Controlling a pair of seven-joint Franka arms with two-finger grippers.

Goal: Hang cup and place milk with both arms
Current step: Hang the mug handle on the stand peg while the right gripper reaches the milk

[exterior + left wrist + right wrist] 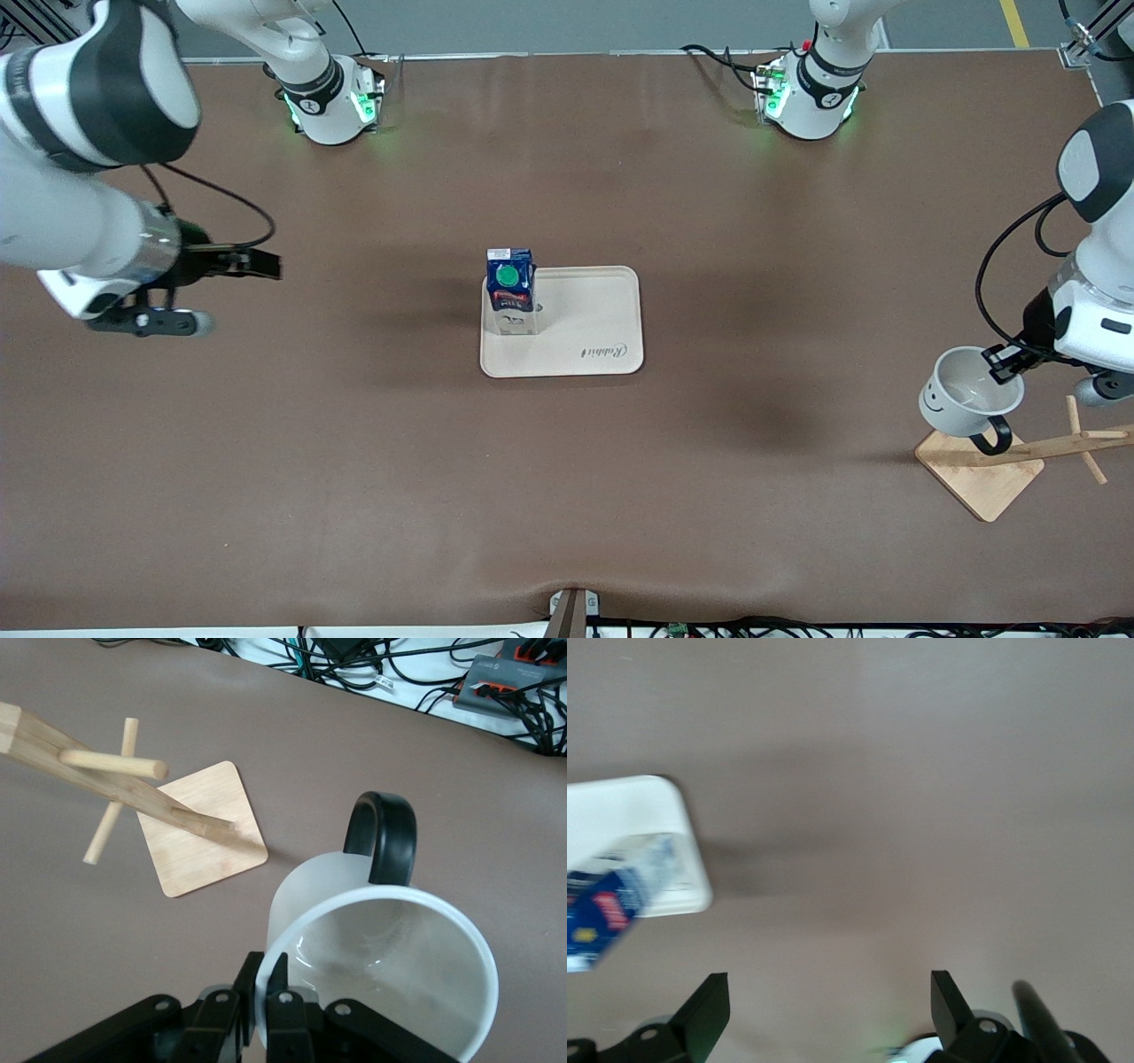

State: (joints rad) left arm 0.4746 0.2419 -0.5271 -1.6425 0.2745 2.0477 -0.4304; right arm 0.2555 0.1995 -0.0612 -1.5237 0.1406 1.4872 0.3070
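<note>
The cup (969,392) hung in the air at the right edge of the front view, pinched by its rim in the left gripper (1005,362) and tilted, its black handle (994,436) pointing down at the wooden rack (1028,452). The handle was well above the level of the rack's base, apart from the post, and no peg was through the loop yet. A rim pinch is a thin hold: I judged the cup could swing or slip if the handle bumped the post, and a push against a peg might tip the light rack over. In the left wrist view the nearest peg (113,764) lay well apart from the handle (382,835), so the loop was not yet lined up with it.

The milk (511,290) stood upright on the cream tray (595,315) at mid-frame, close to the tray's edge toward the right arm's end; a knock there could topple it off. The right gripper (257,264) was spread and empty over the bare desk at the left of the frame, well apart from the milk.

The desk (567,496) was covered in a brown mat, slightly wrinkled at bottom centre. Cables (372,665) ran along its edge, and grey floor showed along the top.
</note>
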